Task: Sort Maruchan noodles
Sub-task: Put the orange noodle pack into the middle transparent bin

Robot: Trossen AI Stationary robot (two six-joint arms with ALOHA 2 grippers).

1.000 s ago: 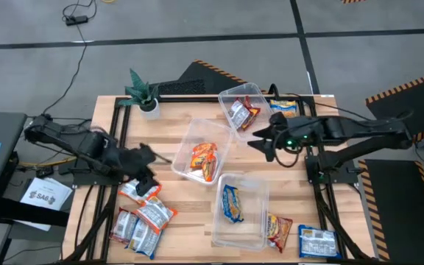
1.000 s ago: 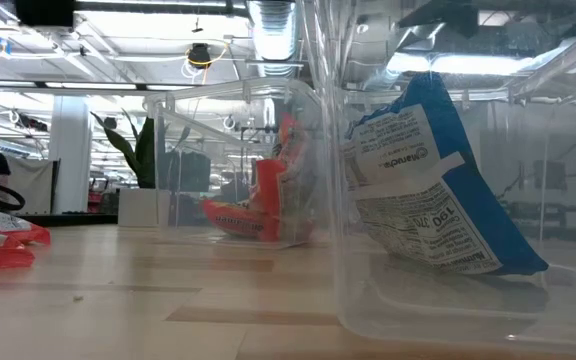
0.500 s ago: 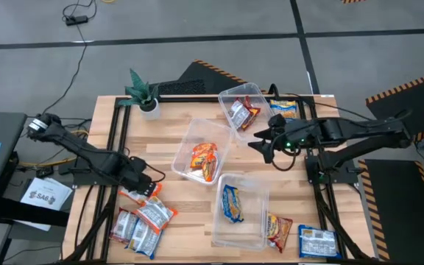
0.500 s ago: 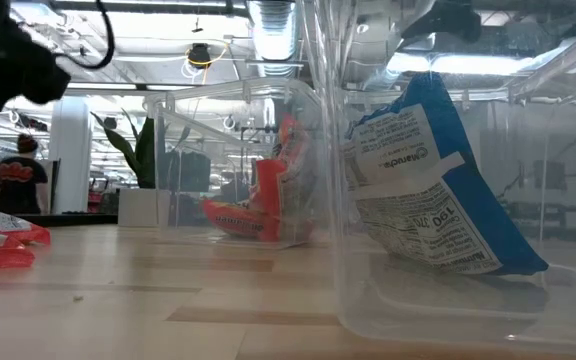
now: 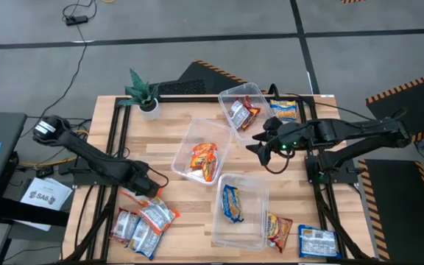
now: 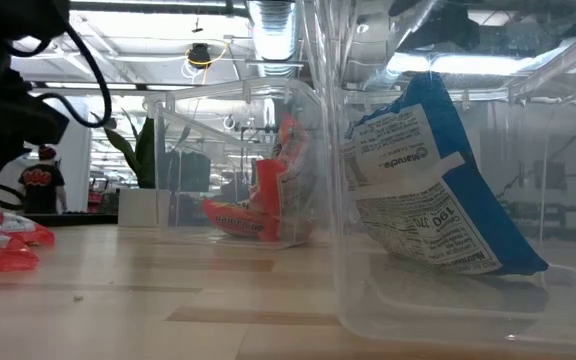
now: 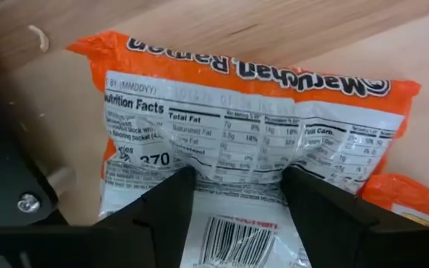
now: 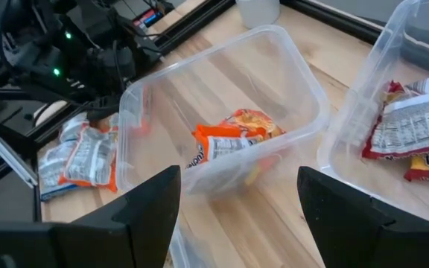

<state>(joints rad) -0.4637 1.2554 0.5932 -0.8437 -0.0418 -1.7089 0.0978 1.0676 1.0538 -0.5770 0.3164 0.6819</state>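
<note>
The left arm has dropped low over the last second, and its gripper (image 5: 152,188) now sits right over an orange packet (image 7: 252,141) at the table's (image 5: 175,213) left front, above the loose pile (image 5: 144,222). In the left wrist view the two dark fingers (image 7: 162,201) straddle the packet's white label side, jaws partly apart, one on either side of the wrapper and not yet clamped on it. That reads as the start of a pick: the next orange one is lined up to go.

The right gripper (image 5: 262,142) has barely shifted; it hovers between the far tub (image 5: 227,96) and the middle tub (image 5: 185,151), jaws wide, holding nothing.

The sort looks partly done. The middle tub holds orange packets (image 5: 204,160), the far tub holds red-and-silver ones (image 5: 240,112), and the near tub (image 5: 257,222) has one blue-and-yellow packet (image 5: 232,203). More packets lie loose at the right front (image 5: 298,235) and one by the far right corner (image 5: 285,109).

The targeted packet lies flat, label up, brand name upside down to the wrist camera, its wrapper crinkled and glossy. It looks thin and slippery, so the jaws may need to pinch a raised fold.
</note>
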